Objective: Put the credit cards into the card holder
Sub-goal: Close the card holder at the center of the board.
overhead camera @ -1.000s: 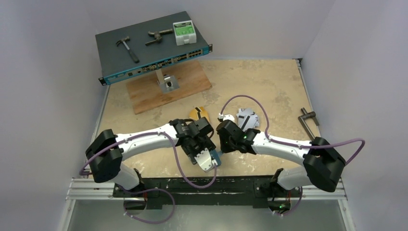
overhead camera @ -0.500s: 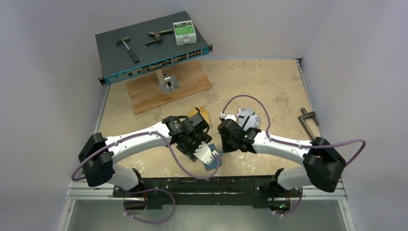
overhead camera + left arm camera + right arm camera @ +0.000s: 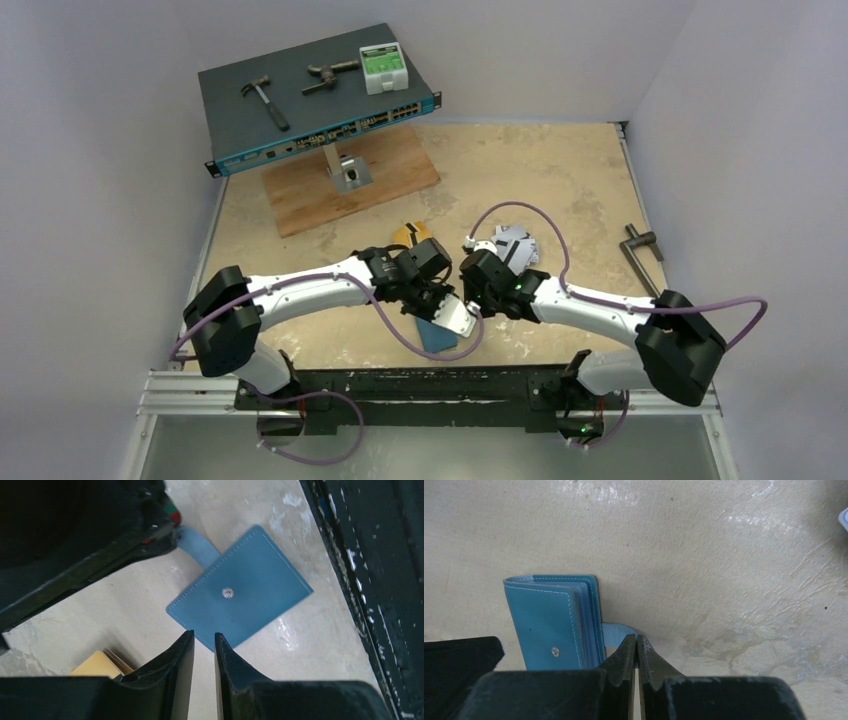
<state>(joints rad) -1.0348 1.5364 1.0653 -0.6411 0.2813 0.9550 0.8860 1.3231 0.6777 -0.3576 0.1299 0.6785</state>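
The teal card holder (image 3: pixel 434 336) lies closed near the table's front edge, snap button up (image 3: pixel 227 593). It also shows in the right wrist view (image 3: pixel 549 622). My right gripper (image 3: pixel 470 292) is shut on its light-blue strap tab (image 3: pixel 616 632). My left gripper (image 3: pixel 202 640) hovers above the holder's far left corner, its jaws a narrow gap apart with nothing between them. A gold-orange card (image 3: pixel 413 236) lies behind the left wrist and shows in the left wrist view (image 3: pixel 97 664). Silver-grey cards (image 3: pixel 516 243) lie fanned behind the right wrist.
A network switch (image 3: pixel 315 105) on a wooden board (image 3: pixel 345 180) stands at the back left, bearing a hammer (image 3: pixel 264 100), a metal tool (image 3: pixel 330 75) and a green-white box (image 3: pixel 383 66). A metal clamp (image 3: pixel 640 250) lies at the right. The black base rail (image 3: pixel 370 580) runs beside the holder.
My left gripper has swung right and toward the front edge, over the card holder. The right gripper shifted slightly right, and more of the holder now shows.
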